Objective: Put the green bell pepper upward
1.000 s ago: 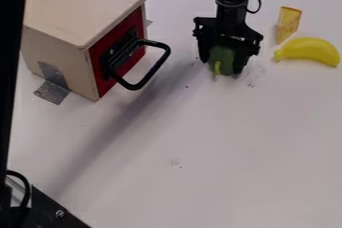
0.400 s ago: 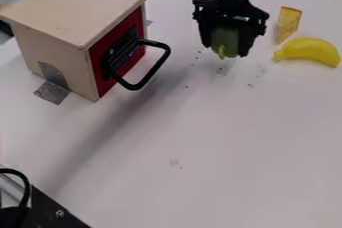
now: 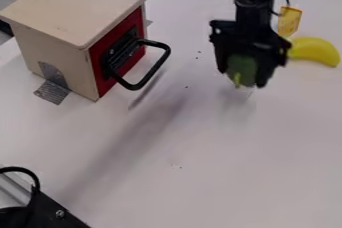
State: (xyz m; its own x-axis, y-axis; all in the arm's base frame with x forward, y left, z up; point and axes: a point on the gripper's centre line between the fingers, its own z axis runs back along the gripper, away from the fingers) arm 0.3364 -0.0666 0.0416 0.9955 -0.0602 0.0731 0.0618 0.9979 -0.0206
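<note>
So, counting one black gripper (image 3: 242,79), pinching one green bell pepper (image 3: 242,68), stem downward, to the right of one wooden box (image 3: 77,7). Farther right of the box, seeing one banana (image 3: 316,52) and one cheese wedge (image 3: 289,22). Between box and pepper, finding white tabletop (image 3: 234,172), running to the view's right and lower edges.

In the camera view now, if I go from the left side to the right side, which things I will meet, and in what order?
Wooden box with a red door → green bell pepper in the claw → yellow cheese wedge → yellow banana.
</note>
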